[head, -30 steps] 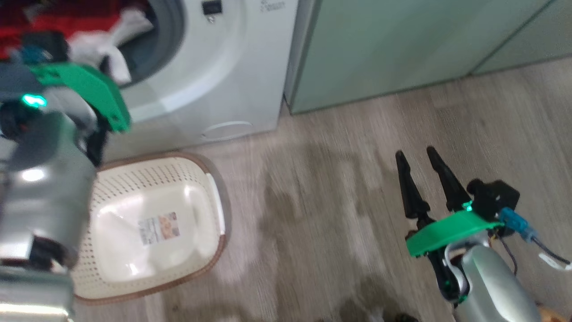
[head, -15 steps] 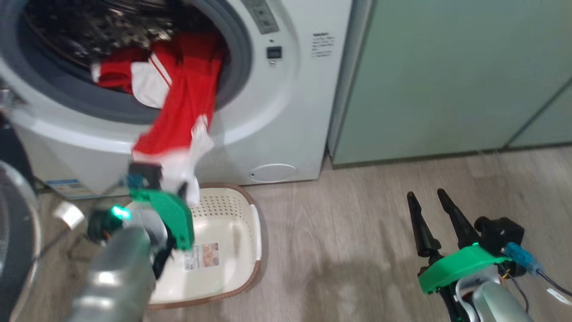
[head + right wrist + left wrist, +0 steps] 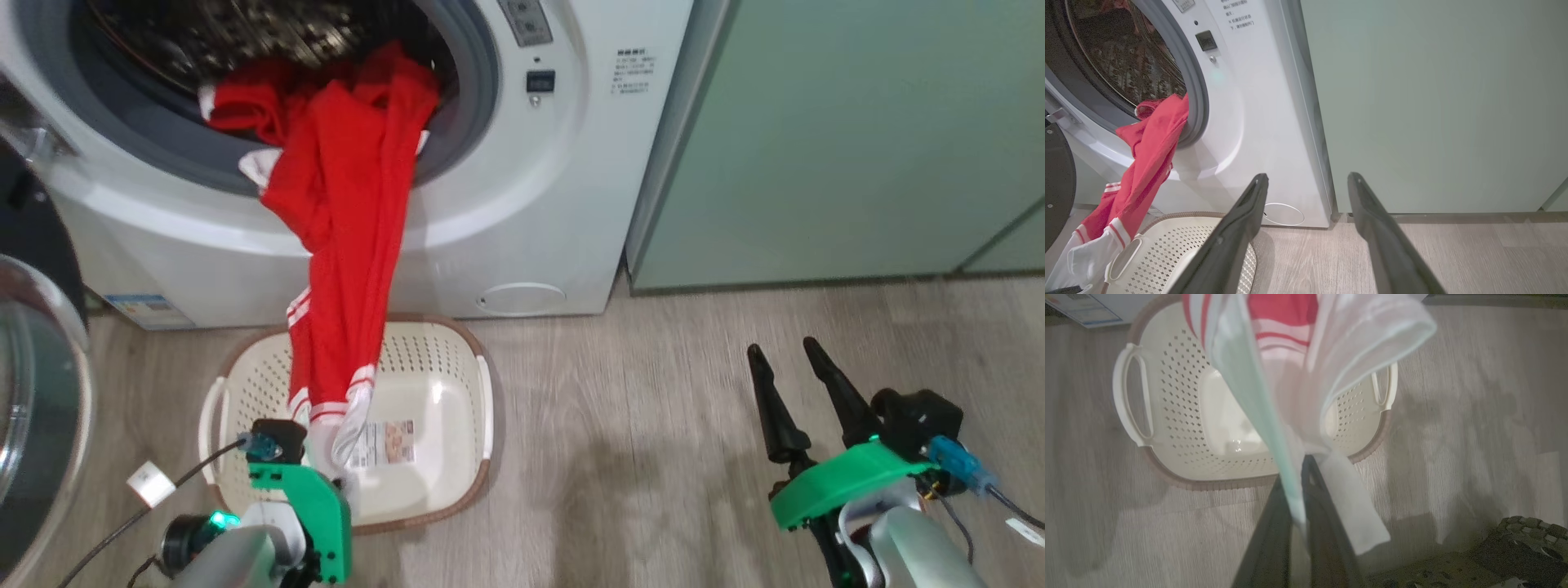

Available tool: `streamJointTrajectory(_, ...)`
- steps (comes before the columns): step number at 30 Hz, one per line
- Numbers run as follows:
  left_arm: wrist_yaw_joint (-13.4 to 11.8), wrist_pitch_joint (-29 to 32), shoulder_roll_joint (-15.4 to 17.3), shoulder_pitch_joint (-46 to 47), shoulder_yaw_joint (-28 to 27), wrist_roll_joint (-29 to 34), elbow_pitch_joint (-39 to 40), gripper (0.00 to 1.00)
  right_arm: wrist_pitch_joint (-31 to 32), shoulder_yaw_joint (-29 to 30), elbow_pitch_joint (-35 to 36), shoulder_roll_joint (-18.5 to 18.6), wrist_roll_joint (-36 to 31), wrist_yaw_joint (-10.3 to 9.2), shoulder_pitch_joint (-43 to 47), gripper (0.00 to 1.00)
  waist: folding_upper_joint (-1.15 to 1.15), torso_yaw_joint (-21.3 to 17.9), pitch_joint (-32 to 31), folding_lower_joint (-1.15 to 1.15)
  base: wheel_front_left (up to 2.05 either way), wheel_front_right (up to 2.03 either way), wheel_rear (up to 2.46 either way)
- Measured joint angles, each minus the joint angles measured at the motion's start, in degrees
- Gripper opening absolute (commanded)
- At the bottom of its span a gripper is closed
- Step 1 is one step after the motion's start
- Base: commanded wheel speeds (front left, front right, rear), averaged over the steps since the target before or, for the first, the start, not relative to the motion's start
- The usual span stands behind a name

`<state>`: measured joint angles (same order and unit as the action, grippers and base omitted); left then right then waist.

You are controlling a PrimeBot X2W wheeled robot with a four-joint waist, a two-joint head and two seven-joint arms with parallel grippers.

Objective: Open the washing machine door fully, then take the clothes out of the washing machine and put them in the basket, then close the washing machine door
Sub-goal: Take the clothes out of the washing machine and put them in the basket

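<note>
**Clothes half out of the washing machine**

We see the clothes, soft red fabric with white striped cuffs, hanging as one long band from the machine's round mouth. In the head view the band's axis runs twelve to six o'clock. The left gripper, clamped on a white hem, holds the six o'clock end above the near rim of the perforated cream basket, which lies toward twelve o'clock from it. The right gripper stands wide and empty at three o'clock, well apart.
</note>
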<state>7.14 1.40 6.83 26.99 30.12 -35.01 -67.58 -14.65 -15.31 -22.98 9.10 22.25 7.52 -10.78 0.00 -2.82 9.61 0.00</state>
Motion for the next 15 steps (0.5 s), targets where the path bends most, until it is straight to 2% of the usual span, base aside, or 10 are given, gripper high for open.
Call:
streamJointTrajectory(5,0.0,3.78,0.14,1.76,-0.25,-2.2,-3.26,0.0,0.0,0.04,0.4,0.18,0.0,0.0,-2.07,1.0,0.0,-0.91,3.69,0.0,0.0,0.0,0.0)
streamJointTrajectory(9,-0.24,4.14,0.67,4.55,-1.27,-2.92,-4.36,0.0,0.0,0.05,1.02,0.18,-0.01,0.0,-4.31,1.0,0.0,-1.54,6.6,0.0,0.0,0.0,0.0)
streamJointTrajectory(15,-2.4,3.16,1.34,10.77,-3.39,-4.53,-5.48,0.0,0.0,0.36,1.68,0.15,-0.01,0.0,-7.81,1.0,0.0,-2.93,12.87,0.0,0.0,0.0,0.0)
